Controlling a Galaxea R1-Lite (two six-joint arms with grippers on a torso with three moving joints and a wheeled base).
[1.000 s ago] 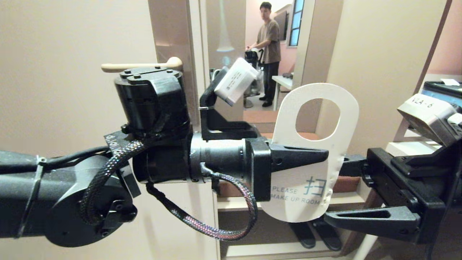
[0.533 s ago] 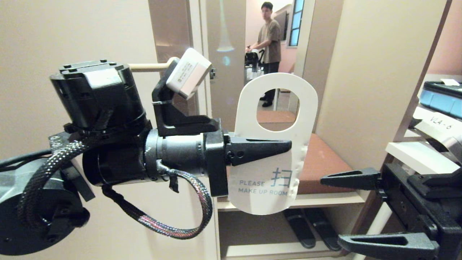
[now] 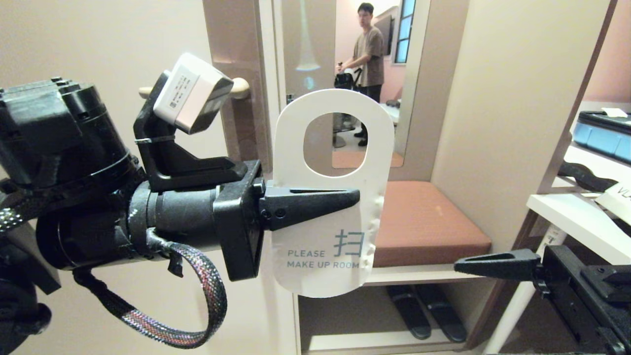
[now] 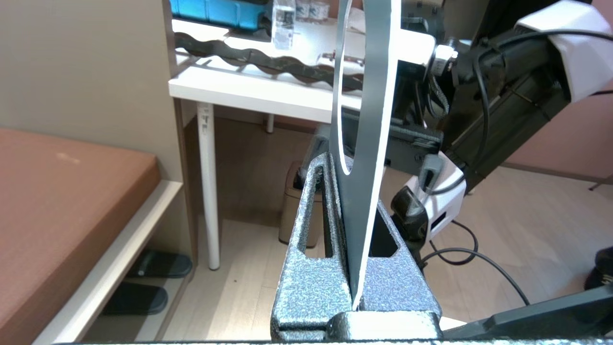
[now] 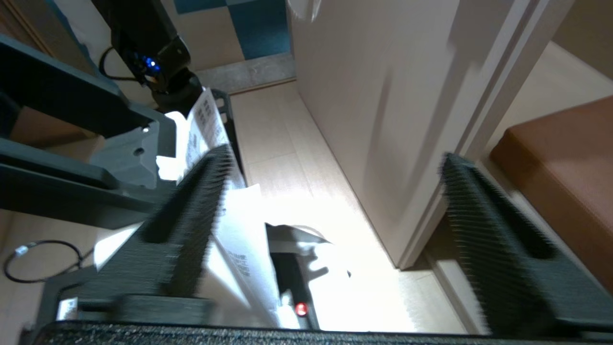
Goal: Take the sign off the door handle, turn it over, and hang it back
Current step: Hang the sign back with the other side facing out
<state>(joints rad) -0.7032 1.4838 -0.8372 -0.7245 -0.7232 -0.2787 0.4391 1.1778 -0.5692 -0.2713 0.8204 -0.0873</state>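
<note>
The sign (image 3: 325, 236) stands upright in the head view, white "MAKE UP ROOM" face toward me, its round hole on top. My left gripper (image 3: 355, 198) is shut on its middle from the left. In the left wrist view the sign (image 4: 366, 143) runs edge-on between the closed jaws of the left gripper (image 4: 352, 182), dark face showing. The door handle (image 3: 240, 88) is a cream lever just behind and left of the sign, mostly hidden by the left wrist camera. My right gripper (image 5: 335, 158) is open and empty, low at the right; one of its fingers (image 3: 493, 264) shows.
The beige door (image 3: 98, 49) fills the left. A brown cushioned bench (image 3: 424, 222) with dark slippers (image 3: 414, 310) under it lies behind the sign. A white desk (image 3: 567, 217) stands at the right. A person (image 3: 367, 54) stands far back.
My left gripper has carried the sign left and slightly up, toward the door handle. My right gripper, which stood open around the sign's right edge, has drawn away down and to the right.
</note>
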